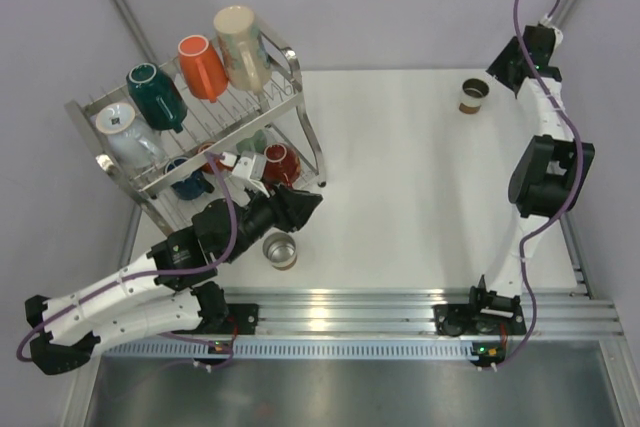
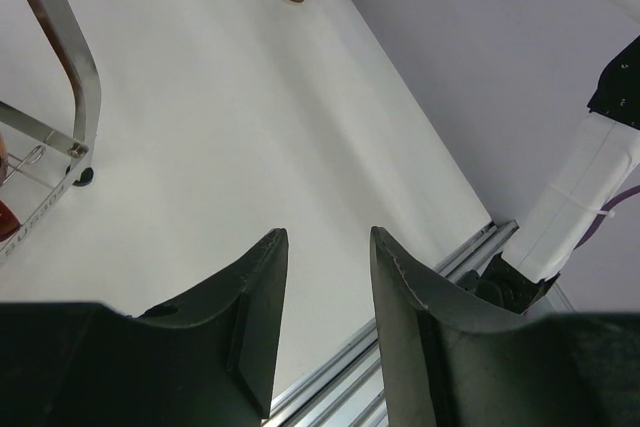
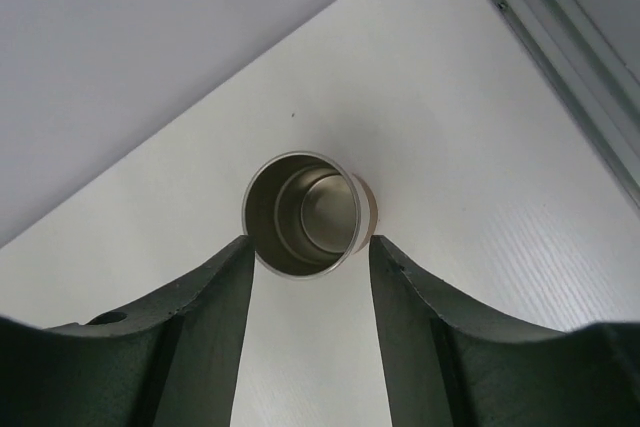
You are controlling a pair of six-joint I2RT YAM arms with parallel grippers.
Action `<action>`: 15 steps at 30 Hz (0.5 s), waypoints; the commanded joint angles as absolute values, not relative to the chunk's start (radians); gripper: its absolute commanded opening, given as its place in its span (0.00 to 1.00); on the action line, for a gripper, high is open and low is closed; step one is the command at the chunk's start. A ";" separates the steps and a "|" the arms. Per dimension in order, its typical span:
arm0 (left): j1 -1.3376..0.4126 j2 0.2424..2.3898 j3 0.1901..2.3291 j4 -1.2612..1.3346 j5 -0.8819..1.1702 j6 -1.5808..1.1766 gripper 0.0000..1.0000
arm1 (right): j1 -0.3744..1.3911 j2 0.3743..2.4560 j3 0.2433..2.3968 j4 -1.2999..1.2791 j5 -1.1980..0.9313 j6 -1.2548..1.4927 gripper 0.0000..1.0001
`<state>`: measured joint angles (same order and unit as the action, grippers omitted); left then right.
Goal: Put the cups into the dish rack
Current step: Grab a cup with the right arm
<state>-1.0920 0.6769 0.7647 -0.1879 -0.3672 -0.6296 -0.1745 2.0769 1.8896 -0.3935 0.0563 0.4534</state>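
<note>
Left end effector (image 2: 328, 232) is being held partly open, nothing between the jaws, over bare worktop (image 2: 250, 97). The dish rack (image 1: 190, 147) is just beside it, on its left, and only the rack's tubular corner post and part of its lower tier are being caught in the left wrist view. A steel-lined brown cup (image 1: 280, 250) is standing upright on the worktop just beside this end effector, ungripped.

The rack's top tier is being occupied by a pale mug (image 1: 125, 129), a dark teal mug (image 1: 155, 95), an orange cup (image 1: 203, 67) and a tall beige cup (image 1: 240, 47), all tipped over the tines. On the lower tier a navy mug (image 1: 186, 183) and a red cup (image 1: 281, 162) are being partly hidden by wires.

Right end effector (image 3: 307, 242) is being held partly open, well apart from the rack. A second steel-lined cup (image 3: 305, 212) is standing upright, mouth up, just ahead of the fingertips (image 3: 240, 252) in line with the gap. It is not being clamped or touched.
</note>
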 commanded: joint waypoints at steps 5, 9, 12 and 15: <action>-1.094 0.669 0.761 -0.172 -0.411 -0.621 0.44 | -0.202 2.192 1.974 -0.376 0.029 0.417 0.50; -1.094 0.661 0.773 -0.189 -0.423 -0.617 0.45 | -0.207 2.253 2.000 -0.379 0.009 0.434 0.50; -1.094 0.654 0.772 -0.189 -0.433 -0.618 0.45 | -0.207 2.289 1.993 -0.374 -0.040 0.446 0.49; -1.094 0.650 0.769 -0.189 -0.443 -0.620 0.45 | -0.207 2.313 1.980 -0.368 -0.058 0.451 0.39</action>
<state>-1.0920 0.6670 0.7647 -0.2001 -0.4145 -0.6289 -0.1947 2.3135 1.9526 -0.3897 -0.0174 0.4427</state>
